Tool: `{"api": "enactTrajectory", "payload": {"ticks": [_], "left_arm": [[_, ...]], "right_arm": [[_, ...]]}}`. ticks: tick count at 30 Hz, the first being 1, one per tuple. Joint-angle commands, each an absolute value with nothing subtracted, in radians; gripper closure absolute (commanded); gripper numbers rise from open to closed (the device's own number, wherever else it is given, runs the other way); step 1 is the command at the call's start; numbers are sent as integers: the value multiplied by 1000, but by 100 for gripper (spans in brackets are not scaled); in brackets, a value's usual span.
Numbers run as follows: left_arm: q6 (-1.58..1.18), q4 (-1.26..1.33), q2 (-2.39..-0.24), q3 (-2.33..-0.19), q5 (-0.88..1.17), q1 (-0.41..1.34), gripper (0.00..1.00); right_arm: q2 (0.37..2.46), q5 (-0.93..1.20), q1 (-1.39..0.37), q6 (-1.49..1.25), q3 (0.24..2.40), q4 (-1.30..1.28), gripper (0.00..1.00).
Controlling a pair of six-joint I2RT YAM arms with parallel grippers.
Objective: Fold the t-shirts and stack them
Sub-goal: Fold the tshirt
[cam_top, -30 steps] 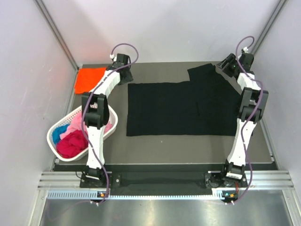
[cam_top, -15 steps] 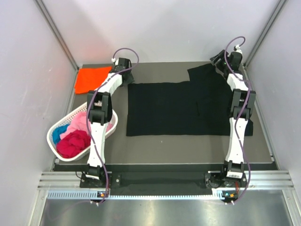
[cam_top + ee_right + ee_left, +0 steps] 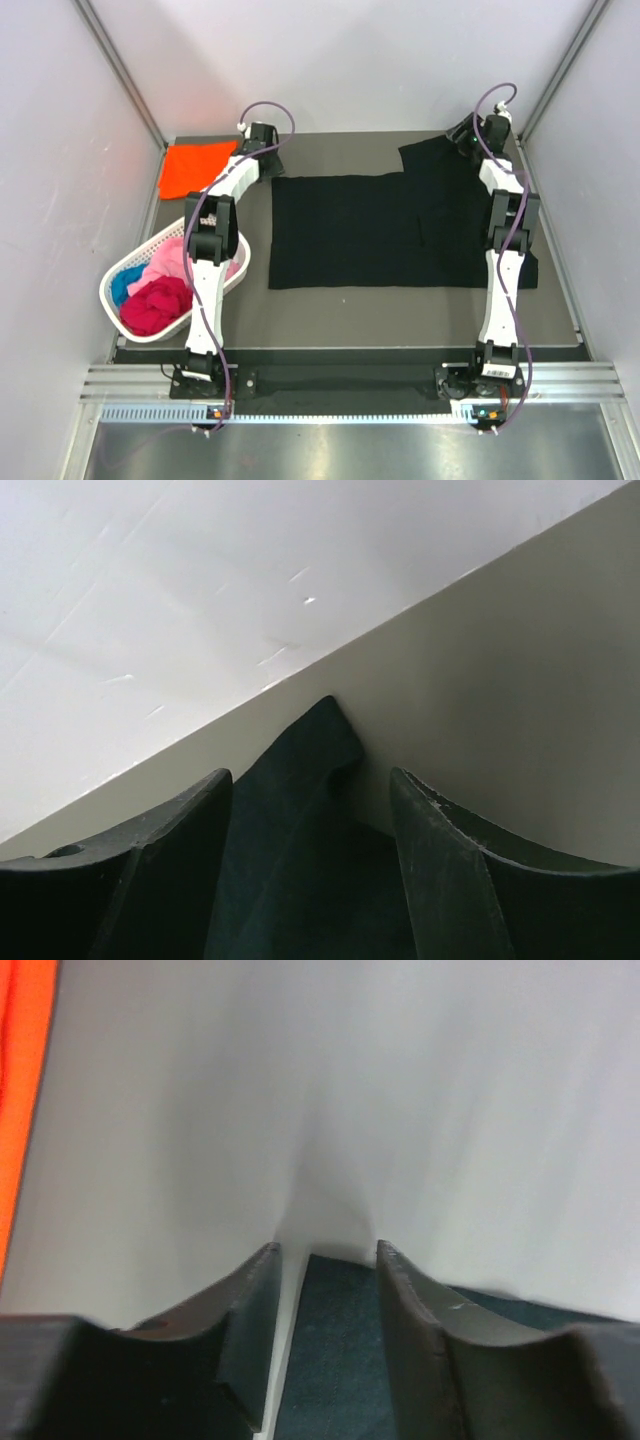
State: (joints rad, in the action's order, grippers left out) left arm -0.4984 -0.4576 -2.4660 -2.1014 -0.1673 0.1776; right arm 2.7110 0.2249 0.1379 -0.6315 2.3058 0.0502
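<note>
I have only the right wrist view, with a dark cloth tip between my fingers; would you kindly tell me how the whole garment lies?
Observer: The black t-shirt lies spread flat across the table, with your right gripper over its far right corner.
Operator: Thank you. Where is the other arm?
Observer: The left gripper, jaws apart, is by the shirt's far left corner.
Operator: Is any other shirt out on the table?
Observer: An orange t-shirt lies flat in the table's far left corner.
</note>
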Motion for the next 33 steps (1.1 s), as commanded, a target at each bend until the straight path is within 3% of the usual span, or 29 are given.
{"api": "enactTrajectory", "payload": {"ticks": [1,10,13,14,18,19,28,33], "left_arm": [[-492,-425,-2461,-2068,-117,173,56],[-488,-422,-2442,-2068,-64,176,86],[-479,-426,-2431,-2068,-51,176,100],[-476,-426,-2422,-2068,-38,176,100],[-476,-425,-2407,-2074,-18,176,100],[-474,-429,-2398,-2074,-18,176,100],[-454,-492,-2402,-2155,-46,175,100],[-454,-459,-2349,-2073,-51,176,100]], "right_arm": [[2711,227,130,-609,2339,80,36],[2724,271,138,-620,2338,98,43],[2714,279,144,-621,2338,97,55],[2711,281,146,-620,2338,100,65],[2695,322,169,-659,2333,133,88],[2682,330,175,-663,2326,136,100],[2560,327,210,-614,2228,156,100],[2490,345,212,-572,2126,218,100]]}}
